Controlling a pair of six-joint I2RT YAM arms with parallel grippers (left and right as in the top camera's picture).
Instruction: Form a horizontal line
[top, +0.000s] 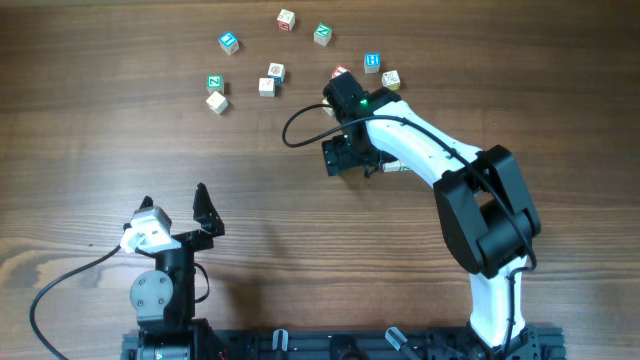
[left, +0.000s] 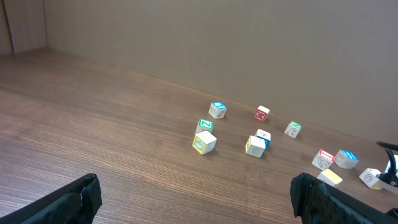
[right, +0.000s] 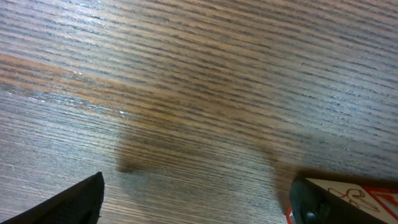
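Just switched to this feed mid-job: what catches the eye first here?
Letter cubes lie scattered across the far side of the table, a row just started. The right gripper hangs open low over bare wood, a red-marked cube beside one finger; the left gripper sits open at the near edge.

A dark brown wood-grain table (top: 90, 140) runs back to a plain tan wall (left: 249, 43), softly and evenly lit.
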